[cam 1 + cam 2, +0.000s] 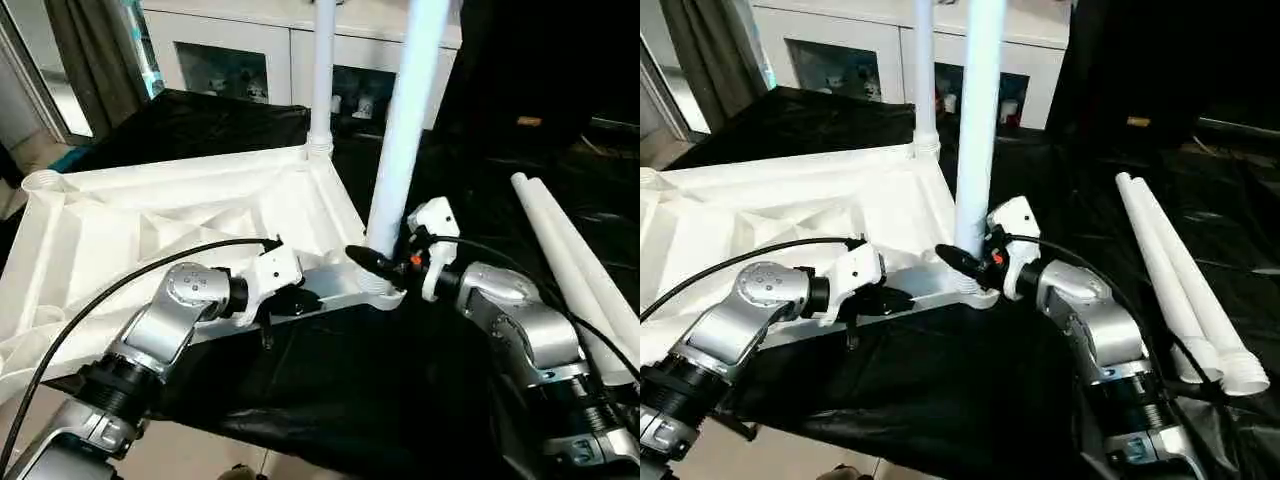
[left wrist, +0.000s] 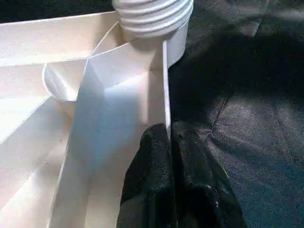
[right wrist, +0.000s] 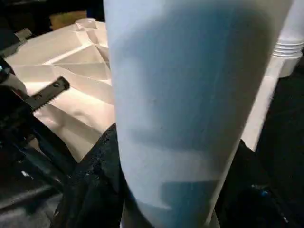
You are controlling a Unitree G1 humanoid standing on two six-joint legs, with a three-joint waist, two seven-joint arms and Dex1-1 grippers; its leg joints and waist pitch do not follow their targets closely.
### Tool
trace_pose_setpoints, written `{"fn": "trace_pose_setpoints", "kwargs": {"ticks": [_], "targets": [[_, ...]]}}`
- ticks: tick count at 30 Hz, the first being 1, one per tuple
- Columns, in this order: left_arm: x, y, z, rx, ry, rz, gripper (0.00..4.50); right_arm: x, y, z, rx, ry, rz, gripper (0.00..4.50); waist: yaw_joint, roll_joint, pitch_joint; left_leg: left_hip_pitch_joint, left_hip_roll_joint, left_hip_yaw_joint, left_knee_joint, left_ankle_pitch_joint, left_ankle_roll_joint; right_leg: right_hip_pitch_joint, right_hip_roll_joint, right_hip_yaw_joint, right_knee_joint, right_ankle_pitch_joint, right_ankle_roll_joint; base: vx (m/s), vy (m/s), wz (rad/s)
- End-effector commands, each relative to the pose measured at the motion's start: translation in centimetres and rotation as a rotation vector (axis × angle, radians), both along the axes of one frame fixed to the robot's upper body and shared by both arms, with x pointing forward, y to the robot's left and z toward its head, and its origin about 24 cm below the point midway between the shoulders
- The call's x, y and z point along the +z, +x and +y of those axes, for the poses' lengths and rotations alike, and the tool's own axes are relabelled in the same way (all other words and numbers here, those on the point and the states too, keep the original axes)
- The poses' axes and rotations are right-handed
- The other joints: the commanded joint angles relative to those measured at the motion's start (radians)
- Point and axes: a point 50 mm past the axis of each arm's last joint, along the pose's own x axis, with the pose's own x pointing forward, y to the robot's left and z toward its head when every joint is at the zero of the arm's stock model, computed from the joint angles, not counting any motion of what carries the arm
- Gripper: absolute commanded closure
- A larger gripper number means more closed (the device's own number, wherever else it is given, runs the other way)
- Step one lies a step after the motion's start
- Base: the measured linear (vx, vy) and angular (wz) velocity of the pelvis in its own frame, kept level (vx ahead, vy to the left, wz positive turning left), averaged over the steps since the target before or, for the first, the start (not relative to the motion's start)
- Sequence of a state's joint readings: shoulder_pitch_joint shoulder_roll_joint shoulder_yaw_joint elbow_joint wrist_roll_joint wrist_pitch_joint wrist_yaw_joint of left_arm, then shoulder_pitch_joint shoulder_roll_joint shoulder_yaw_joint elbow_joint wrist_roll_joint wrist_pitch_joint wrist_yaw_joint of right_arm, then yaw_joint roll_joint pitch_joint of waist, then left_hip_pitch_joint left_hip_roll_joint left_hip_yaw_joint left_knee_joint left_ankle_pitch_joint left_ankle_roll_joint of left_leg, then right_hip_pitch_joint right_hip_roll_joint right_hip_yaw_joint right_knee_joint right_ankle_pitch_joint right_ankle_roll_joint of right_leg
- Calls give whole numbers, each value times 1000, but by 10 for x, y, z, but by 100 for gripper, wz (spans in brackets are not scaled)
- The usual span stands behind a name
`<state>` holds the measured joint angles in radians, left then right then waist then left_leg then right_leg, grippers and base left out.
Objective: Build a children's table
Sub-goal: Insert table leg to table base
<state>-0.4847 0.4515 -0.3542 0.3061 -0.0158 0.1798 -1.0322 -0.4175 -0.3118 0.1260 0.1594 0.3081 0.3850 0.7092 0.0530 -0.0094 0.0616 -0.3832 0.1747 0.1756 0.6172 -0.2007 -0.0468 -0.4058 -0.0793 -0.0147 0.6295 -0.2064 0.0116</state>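
No legible text — plain white tabletop [image 1: 150,215], R claw [image 1: 385,262] round upright leg [image 1: 405,120]

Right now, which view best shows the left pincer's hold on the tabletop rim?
Left wrist view: the left pincer pinches the thin rim of the table top between its fingers. Both eye views show it from the side at the near edge, the contact partly hidden. The right wrist view shows it dark at the margin.

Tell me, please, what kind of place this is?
Probably an indoor workroom or lab: a work surface under black plastic sheeting, white cabinets with glass doors behind, and a grey curtain beside them.
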Motion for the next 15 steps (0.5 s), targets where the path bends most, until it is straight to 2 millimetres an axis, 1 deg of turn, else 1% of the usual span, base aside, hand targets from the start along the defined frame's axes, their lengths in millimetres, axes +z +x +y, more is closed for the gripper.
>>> {"fn": "trace_pose_setpoints", "kwargs": {"ticks": [1, 5, 6, 7, 8, 9, 12, 13, 14, 15], "targets": [[-5, -1, 3, -16, 48, 20, 450, 7, 1, -7, -17, 10, -21, 257, -4, -7, -57, 20, 43, -7, -86, -141, 15, 44, -49, 30, -69, -85, -231, 0, 0, 0], [-4, 1, 2, -11, 18, 29, 450, 7, 2, -13, -60, 31, -23, 257, -7, -4, -57, 19, 42, -7, -85, -131, 14, 43, -48, 31, -67, -64, -235, 0, 0, 0], [-3, 2, 1, -9, -4, 49, 450, 8, 3, -15, -78, 43, -28, 257, -7, -5, -56, 19, 42, -6, -85, -132, 15, 42, -47, 31, -68, -60, -239, 0, 0, 0], [-2, 2, 0, -16, -15, 63, 422, 9, 3, -17, -90, 50, -32, 257, -6, -1, -56, 20, 41, -6, -85, -132, 13, 41, -48, 31, -67, -60, -241, 0, 0, 0], [4, 4, -4, -32, -37, 73, 405, 12, 4, -19, -105, 75, -35, 257, -5, 0, -56, 21, 42, -6, -86, -134, 11, 41, -47, 30, -67, -54, -248, 0, 0, 0], [4, 4, -4, -32, -38, 73, 405, 12, 4, -19, -106, 77, -35, 257, -5, 0, -56, 22, 42, -6, -86, -135, 11, 41, -46, 30, -67, -53, -249, 0, 0, 0], [11, 10, -9, -29, -41, 53, 371, 15, 3, -20, -111, 85, -42, 257, -4, 4, -58, 20, 43, -7, -85, -118, 15, 45, -47, 30, -64, -14, -257, 0, 0, 0], [15, 13, -12, -26, -42, 47, 371, 16, 3, -20, -109, 88, -45, 257, -5, 2, -59, 20, 42, -7, -84, -112, 17, 45, -46, 29, -63, -1, -260, 0, 0, 0], [16, 13, -14, -29, -44, 50, 363, 16, 2, -20, -109, 89, -46, 257, -5, 5, -58, 19, 41, -7, -83, -107, 20, 46, -46, 29, -63, 18, -265, 0, 0, 0], [17, 14, -15, -30, -46, 54, 363, 17, 2, -20, -109, 89, -47, 257, -5, 3, -57, 18, 41, -7, -84, -106, 22, 48, -46, 29, -63, 24, -267, 0, 0, 0]]}}
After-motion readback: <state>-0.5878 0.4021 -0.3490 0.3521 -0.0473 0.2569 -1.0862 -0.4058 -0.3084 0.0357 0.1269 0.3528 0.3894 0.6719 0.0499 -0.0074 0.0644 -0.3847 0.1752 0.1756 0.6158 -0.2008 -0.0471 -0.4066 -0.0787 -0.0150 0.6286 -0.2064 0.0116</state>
